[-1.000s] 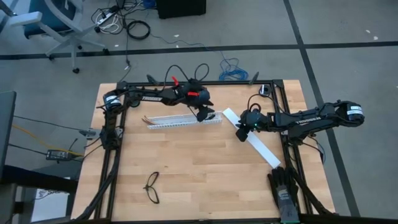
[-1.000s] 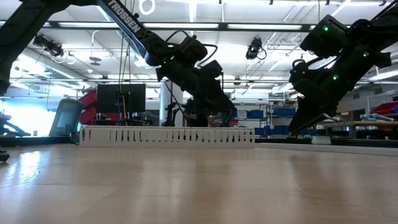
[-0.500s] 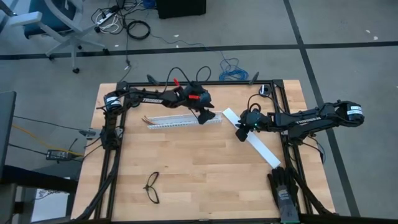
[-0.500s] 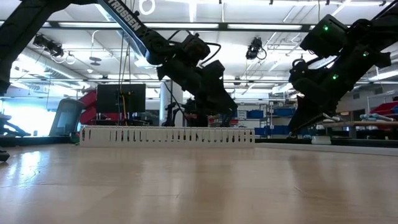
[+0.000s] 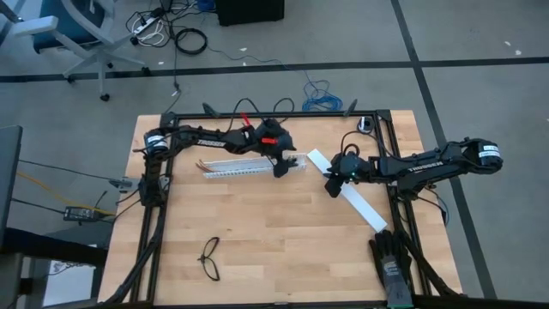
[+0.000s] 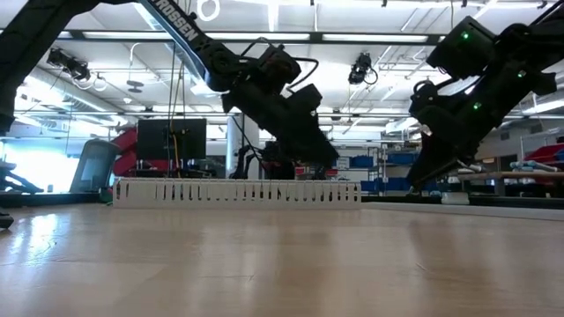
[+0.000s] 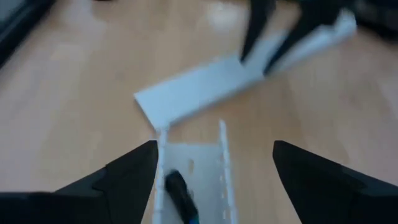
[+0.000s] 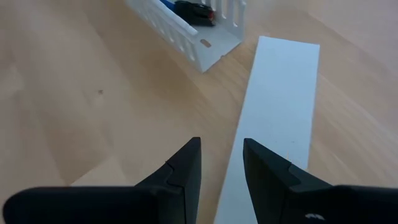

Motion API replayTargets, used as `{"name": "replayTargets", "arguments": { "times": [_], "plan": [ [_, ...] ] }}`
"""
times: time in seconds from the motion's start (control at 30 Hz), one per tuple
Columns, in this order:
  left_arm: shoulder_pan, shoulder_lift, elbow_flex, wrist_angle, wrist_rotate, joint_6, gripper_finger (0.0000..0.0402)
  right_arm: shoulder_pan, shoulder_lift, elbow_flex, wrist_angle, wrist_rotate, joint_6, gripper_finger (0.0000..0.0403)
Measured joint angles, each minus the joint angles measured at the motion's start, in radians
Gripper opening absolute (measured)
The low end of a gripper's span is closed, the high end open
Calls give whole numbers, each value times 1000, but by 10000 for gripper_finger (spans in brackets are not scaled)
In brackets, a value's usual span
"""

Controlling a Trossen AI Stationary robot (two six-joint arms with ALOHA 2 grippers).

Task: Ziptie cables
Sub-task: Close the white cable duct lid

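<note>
1. High view: the left gripper (image 5: 281, 165) hangs over the right end of a white slotted cable tray (image 5: 249, 166) that lies across the far half of the wooden table (image 5: 257, 232). Its jaws stand open and hold nothing.
2. High view: thin coloured tips of the cables (image 5: 202, 162) stick out of the tray's left end; the rest of the bundle lies inside the tray and is hard to make out.
3. High view: the right gripper (image 5: 333, 183) reaches in from the right edge and sits over a flat white strip (image 5: 360, 203) that runs diagonally toward the near right. A pair of black glasses (image 5: 210, 259) lies near the front left, well apart from both arms.
4. Low view: the tray (image 6: 236, 192) stands as a long row of white teeth across the middle. The left gripper (image 6: 319, 157) angles down above its right end, and the right gripper (image 6: 421, 180) comes down farther right, its tips just above the table.
5. Left wrist view: the left gripper's two dark fingers (image 7: 127, 174) are spread wide to either side of the tray's open end (image 7: 193, 168). The dark end of the cables (image 7: 180, 193) lies inside the tray between them. The white strip (image 7: 205, 87) lies just beyond.
6. Right wrist view: the right gripper's fingers (image 8: 186, 165) stand only a narrow gap apart, with nothing between them, above the edge of the white strip (image 8: 280, 106). The tray's end (image 8: 199, 37) shows farther off, with the cables' dark end (image 8: 194, 11) in it.
7. I cannot pick out the ziptie in any view.
</note>
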Motion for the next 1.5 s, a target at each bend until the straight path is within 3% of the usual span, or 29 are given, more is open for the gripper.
{"name": "replayTargets", "arguments": {
  "times": [0.37,0.97,1.27,1.5],
  "plan": [
    [-28,8,-21,9,-89,149,328,26,0,0,46,0,0,107],
    [-26,76,-21,32,-108,99,326,26,0,0,63,-1,-9,107],
    [-24,77,-21,-12,-106,100,285,-17,0,0,59,47,-106,111],
    [-16,75,-20,-39,-100,105,256,-80,31,0,58,37,-115,148]
  ]
}}
